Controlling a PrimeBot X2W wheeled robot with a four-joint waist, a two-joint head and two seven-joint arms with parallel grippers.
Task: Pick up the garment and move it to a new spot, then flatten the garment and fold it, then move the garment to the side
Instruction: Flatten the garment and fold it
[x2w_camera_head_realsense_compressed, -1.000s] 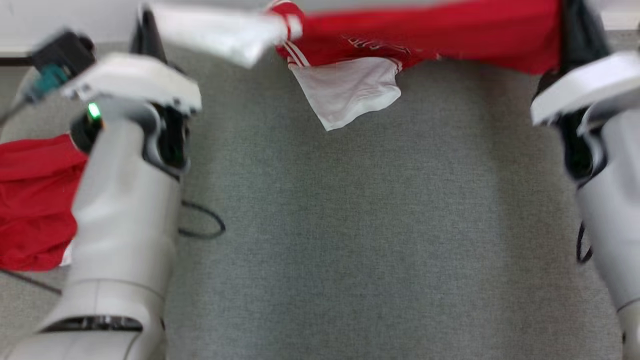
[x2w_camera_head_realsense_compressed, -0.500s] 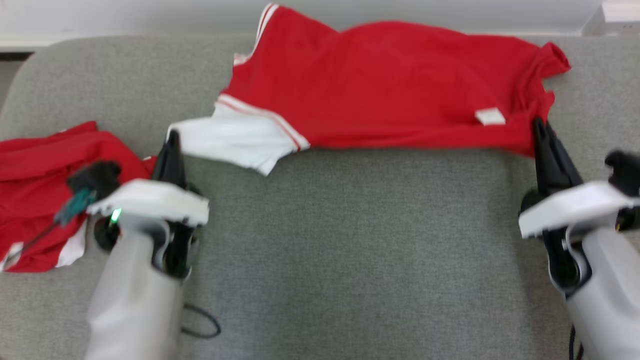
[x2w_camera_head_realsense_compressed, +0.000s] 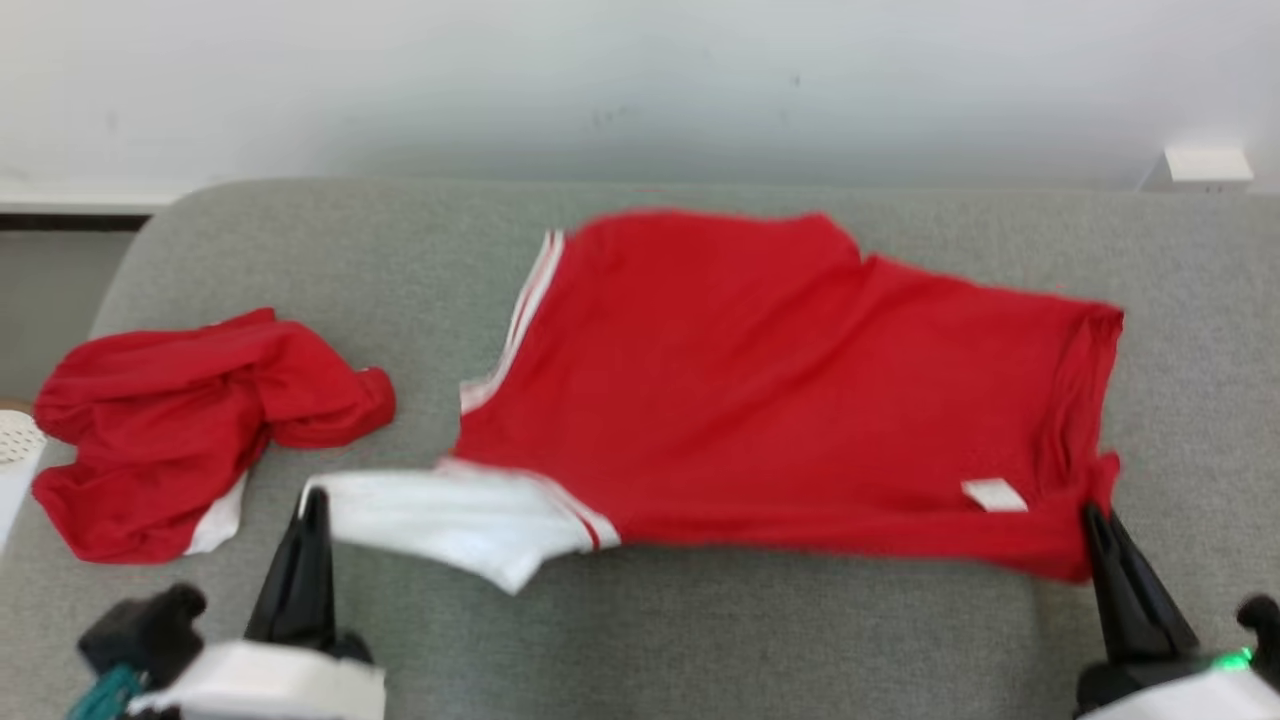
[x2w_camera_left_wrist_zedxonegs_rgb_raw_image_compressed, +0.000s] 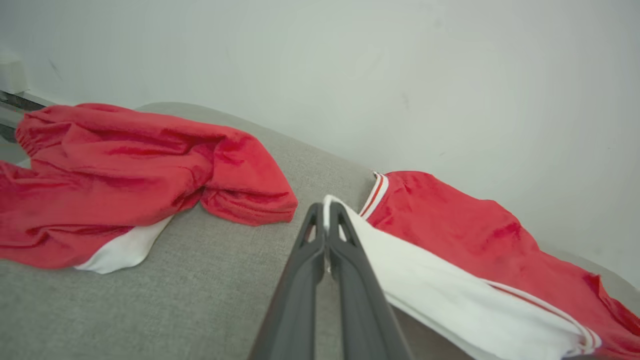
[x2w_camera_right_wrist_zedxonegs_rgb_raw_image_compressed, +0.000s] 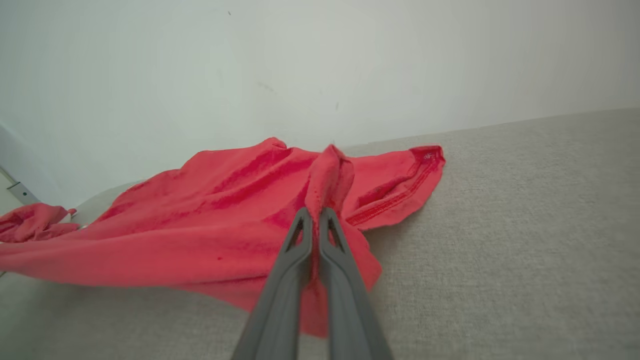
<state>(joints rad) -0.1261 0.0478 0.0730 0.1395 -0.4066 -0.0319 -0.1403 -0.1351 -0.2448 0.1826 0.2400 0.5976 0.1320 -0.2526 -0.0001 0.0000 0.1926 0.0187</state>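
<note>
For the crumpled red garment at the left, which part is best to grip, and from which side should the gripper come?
On the crumpled red garment, probably the rounded end that juts toward the spread shirt: it stands free, with bare grey cushion around it. Come from the near side, low, with the left gripper, which is closest.

The red garment (x2w_camera_head_realsense_compressed: 780, 400) across the middle of the frame is soft matt cloth, its sleeve (x2w_camera_head_realsense_compressed: 450, 515) white cloth. The grey surface (x2w_camera_head_realsense_compressed: 700, 640) beneath looks coarse, woven, matt. My left gripper (x2w_camera_left_wrist_zedxonegs_rgb_raw_image_compressed: 325, 207) and right gripper (x2w_camera_right_wrist_zedxonegs_rgb_raw_image_compressed: 314, 212) look like smooth, matt dark plastic.
</note>
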